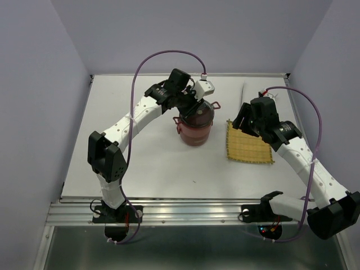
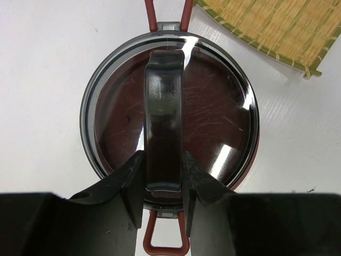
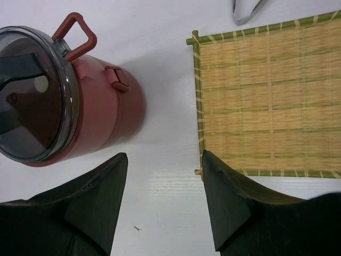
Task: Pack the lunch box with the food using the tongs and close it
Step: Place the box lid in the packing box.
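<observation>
Lavender walls close in a white worktop (image 1: pixel 140 169), and two arms stretch across it from the bottom edge of the overhead view. Near the middle of that view stands the lunch box (image 1: pixel 196 128), a dark-red round stack, upright, with its lid (image 2: pixel 213 122) on top. In the left wrist view the lid fills the centre of the frame: a clear rim around a dark-red disc, glossy and scratched, with a dark lid handle (image 2: pixel 164 122) running as a strap from top to bottom across it. The left hand (image 2: pixel 163 186) is clenched on the lower end of that strap, one finger (image 2: pixel 133 184) pressed against each side of it. Red loop handles (image 2: pixel 151 13) stick out from the box at the top and bottom edges of this frame.

To the right of the box in the overhead view lies the yellow woven mat (image 1: pixel 250 147), flat, near the box but apart from it. The right hand (image 3: pixel 165 160) hovers over the mat's left edge, its fingers spread wide with nothing between them. In the right wrist view the box sits at the upper left and the mat at the upper right. The tongs (image 1: pixel 243 93) lie on the worktop beyond the mat, toward the upper right of the overhead view, and only their rounded end shows at the top edge of the right wrist frame
</observation>
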Robot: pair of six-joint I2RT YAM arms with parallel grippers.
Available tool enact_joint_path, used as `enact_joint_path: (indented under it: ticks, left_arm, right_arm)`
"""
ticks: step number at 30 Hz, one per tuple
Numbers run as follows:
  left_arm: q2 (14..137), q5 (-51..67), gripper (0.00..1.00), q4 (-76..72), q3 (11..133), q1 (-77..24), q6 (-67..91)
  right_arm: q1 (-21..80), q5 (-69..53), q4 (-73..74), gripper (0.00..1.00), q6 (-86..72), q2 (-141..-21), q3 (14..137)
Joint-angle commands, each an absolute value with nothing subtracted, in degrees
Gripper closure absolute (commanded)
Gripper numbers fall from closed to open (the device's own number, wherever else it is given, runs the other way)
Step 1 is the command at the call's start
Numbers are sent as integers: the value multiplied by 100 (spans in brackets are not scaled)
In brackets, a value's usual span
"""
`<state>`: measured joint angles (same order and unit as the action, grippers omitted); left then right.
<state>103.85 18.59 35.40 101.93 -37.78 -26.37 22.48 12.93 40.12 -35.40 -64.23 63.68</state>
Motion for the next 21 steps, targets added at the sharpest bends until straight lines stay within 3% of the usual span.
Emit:
enact_joint_path:
  ticks: [1, 21]
  left_arm:
    - [10195, 1635, 100, 3630, 10046, -3814, -2575]
    - [10169, 1775, 100, 4323, 10406, -3736, -2927]
  right_arm:
    - [2259, 1397, 3955, 36, -3507, -6372, 6354]
    - [2259, 1380, 3937, 36, -3516, -6390, 6381]
